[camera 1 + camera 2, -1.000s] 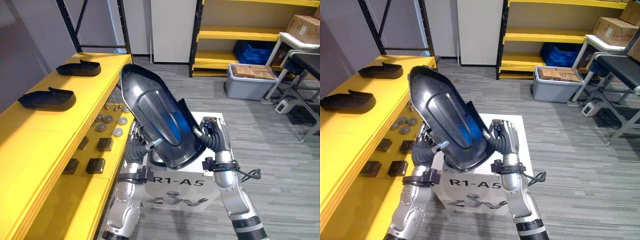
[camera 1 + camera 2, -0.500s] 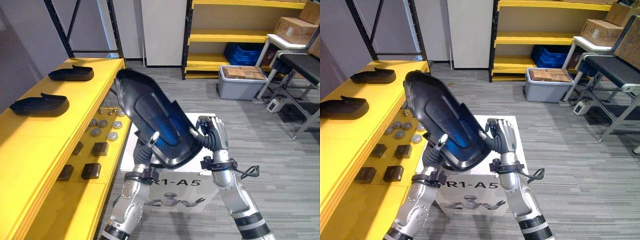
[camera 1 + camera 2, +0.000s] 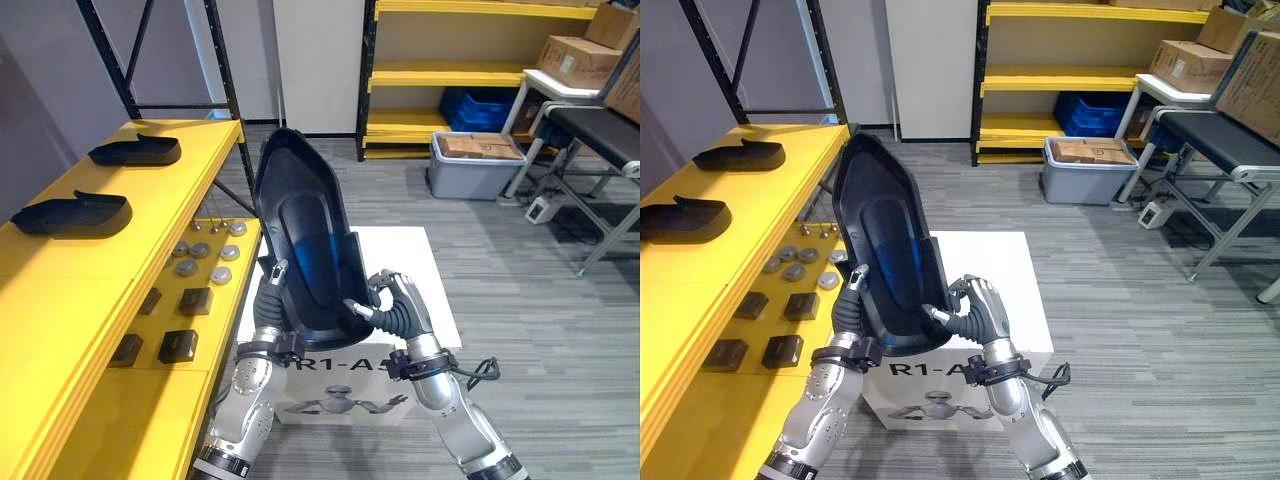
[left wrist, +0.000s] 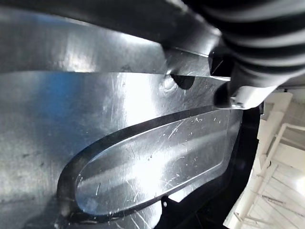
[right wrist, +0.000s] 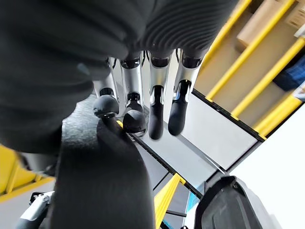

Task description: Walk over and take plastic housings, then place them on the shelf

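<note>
A large glossy black plastic housing (image 3: 305,245) stands nearly upright in the air in front of me, hollow side toward the camera. My left hand (image 3: 272,292) grips its lower left rim, thumb over the inner face and fingers behind; the left wrist view looks along the shiny inner surface of the housing (image 4: 143,157). My right hand (image 3: 397,305) is at the lower right rim, thumb tip against the edge, its fingers (image 5: 159,100) nearly straight. Two more black housings (image 3: 135,150) (image 3: 72,212) lie on the top board of the yellow shelf (image 3: 60,300) at my left.
A white box (image 3: 425,265) stands on the floor under the held housing. The shelf's lower board carries small metal discs (image 3: 200,255) and black blocks (image 3: 178,345). At the back are a yellow rack (image 3: 450,70), a grey tote (image 3: 478,165) and a table (image 3: 600,120).
The housing has tipped from a leftward lean to nearly upright and sits lower. My right hand's fingers have uncurled from its rim. My left hand has closed more. The camera has shifted.
</note>
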### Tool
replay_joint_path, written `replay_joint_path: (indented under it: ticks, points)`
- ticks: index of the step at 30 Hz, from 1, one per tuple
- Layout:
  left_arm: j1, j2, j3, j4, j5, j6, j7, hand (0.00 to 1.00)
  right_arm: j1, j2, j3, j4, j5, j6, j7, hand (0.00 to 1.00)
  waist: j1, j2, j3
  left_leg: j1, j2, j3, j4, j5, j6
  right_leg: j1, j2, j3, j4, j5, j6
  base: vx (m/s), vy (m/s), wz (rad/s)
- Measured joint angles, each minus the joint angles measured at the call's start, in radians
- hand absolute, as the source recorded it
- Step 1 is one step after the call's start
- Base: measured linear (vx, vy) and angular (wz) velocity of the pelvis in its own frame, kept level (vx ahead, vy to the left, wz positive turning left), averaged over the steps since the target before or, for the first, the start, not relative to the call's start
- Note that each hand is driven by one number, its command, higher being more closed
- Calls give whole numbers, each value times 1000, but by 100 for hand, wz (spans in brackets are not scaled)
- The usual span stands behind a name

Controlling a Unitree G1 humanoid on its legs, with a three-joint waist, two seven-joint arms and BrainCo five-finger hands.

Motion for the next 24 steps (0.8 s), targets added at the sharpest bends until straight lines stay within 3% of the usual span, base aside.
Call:
replay_joint_path:
  ticks: [4,7,8,10,13,17,24]
  points:
    - [1,-45,29,-17,32,1,-14,100,23,44,-95,-43,70,-16,21,0,0,0,0,2,0,5,-2,0,0,-1,0,3,0,0,0,-5,6,-3]
    - [17,-64,78,-28,33,1,-23,100,37,54,-241,-117,205,-25,29,0,-2,0,0,2,0,6,-4,0,0,-2,0,3,0,0,1,-1,6,-3]
    - [76,-64,187,-31,52,11,-39,100,38,49,-513,-161,574,-62,70,0,-15,0,0,1,2,13,-8,-2,-2,-9,3,12,-1,0,1,-5,22,-9]
    - [84,-64,196,-32,72,18,-46,100,38,45,-548,-163,661,-81,92,0,-15,0,0,0,2,14,-9,-3,-3,-12,3,15,0,0,1,-6,19,-7]
    - [102,-75,197,-44,82,22,-65,100,47,44,-593,-160,711,-98,123,0,-17,0,0,-3,2,14,-9,-4,-4,-16,3,18,0,0,1,0,0,0]
    - [172,-82,267,-95,149,25,-93,100,106,42,-815,0,796,-109,139,0,-24,0,0,-13,2,13,-9,-4,-4,-28,3,20,4,0,2,0,0,0]
    - [277,-94,302,-160,190,25,-117,100,275,77,-848,386,767,-42,176,0,-25,2,-2,-13,8,13,-9,-12,-8,-28,7,22,5,-1,4,0,0,0]
